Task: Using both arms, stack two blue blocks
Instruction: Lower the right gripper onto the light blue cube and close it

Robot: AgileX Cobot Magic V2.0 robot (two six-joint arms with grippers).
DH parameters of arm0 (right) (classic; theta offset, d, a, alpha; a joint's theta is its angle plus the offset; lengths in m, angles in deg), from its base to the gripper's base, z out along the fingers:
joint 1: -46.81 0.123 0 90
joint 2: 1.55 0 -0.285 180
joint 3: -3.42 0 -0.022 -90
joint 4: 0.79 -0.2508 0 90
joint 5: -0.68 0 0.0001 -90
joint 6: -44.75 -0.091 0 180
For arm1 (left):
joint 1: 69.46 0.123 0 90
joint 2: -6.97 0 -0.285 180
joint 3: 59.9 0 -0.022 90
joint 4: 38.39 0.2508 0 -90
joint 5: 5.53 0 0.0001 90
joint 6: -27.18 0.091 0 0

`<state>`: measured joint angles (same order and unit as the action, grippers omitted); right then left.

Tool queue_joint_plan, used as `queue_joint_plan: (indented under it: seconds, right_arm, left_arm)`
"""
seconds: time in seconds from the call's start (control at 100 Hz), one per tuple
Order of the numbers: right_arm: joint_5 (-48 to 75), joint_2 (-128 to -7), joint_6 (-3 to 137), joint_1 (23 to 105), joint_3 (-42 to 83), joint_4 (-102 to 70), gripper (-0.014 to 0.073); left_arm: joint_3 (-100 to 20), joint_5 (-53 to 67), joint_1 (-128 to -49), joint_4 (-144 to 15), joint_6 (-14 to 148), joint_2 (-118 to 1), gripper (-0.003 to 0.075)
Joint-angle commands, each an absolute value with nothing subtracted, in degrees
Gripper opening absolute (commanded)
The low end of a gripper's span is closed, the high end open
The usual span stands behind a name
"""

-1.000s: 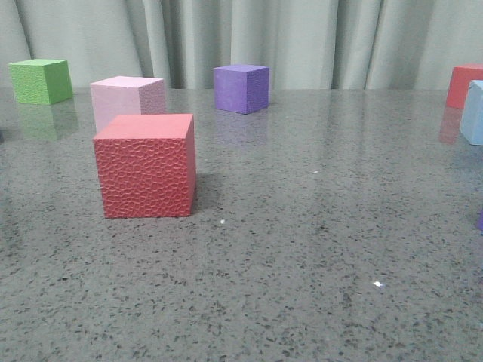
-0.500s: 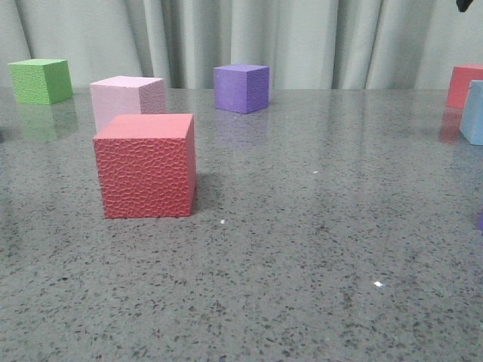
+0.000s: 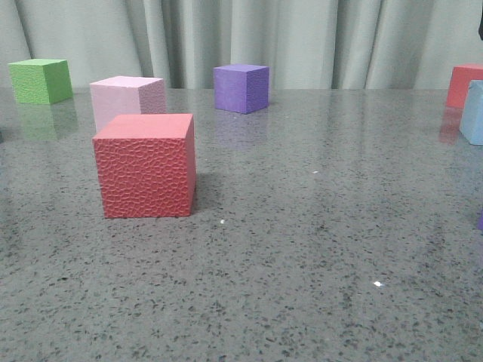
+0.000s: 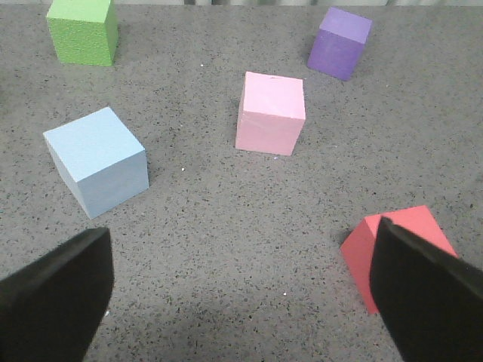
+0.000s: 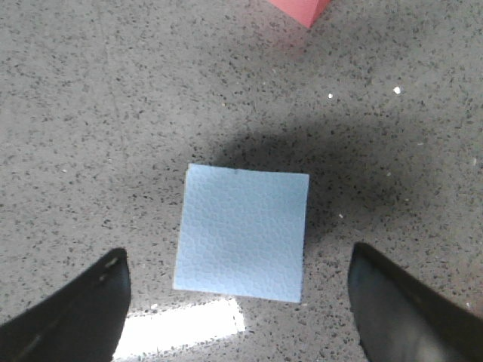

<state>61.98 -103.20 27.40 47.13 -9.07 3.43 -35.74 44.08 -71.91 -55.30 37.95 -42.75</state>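
Front view, cubes: a red cube [image 3: 145, 166] stands nearest, a pink cube [image 3: 127, 99] just behind it, a green cube [image 3: 41, 81] far left, a purple cube [image 3: 241, 88] at the back of the tabletop [image 3: 302, 249].
Front view, task thing: one blue block [image 3: 474, 113] is cut off at the right edge, near a second red cube [image 3: 463, 84].
Front view, change: a second ago no arm showed; half a second ago a dark part appeared at the top right corner; now a dark sliver sits lower on the right edge. The right arm seems to be descending toward that block.
Left wrist view, claw: the left claw [image 4: 241, 294] is spread wide and empty, above the tabletop.
Left wrist view, task thing: the other blue block [image 4: 96, 161] lies off to one side of the fingers, not between them, and well apart from the first.
Right wrist view, claw: the right claw [image 5: 238, 309] is released, directly over its blue block [image 5: 243, 231], fingers either side, not touching.
Meaning: pickup has begun on the right; nothing is gripped or stacked.
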Motion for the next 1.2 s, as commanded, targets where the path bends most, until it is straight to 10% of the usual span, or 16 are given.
queue_joint_plan:
  seconds: [0.0, 0.88, 1.19]
  right_arm:
    - [60.0, -102.3, 27.5, 46.7, -11.2, 4.5, 0.0591]
    - [58.0, -111.1, 27.5, 46.7, -11.2, 4.5, 0.0585]
    - [58.4, -111.7, 27.5, 46.7, -11.2, 4.4, 0.0377]
  left_arm:
    - [-37.8, 40.5, -72.4, -56.9, 37.4, -43.0, 0.0652]
    - [-37.8, 40.5, -72.4, -56.9, 37.4, -43.0, 0.0652]
    - [-37.8, 40.5, -72.4, -56.9, 37.4, -43.0, 0.0652]
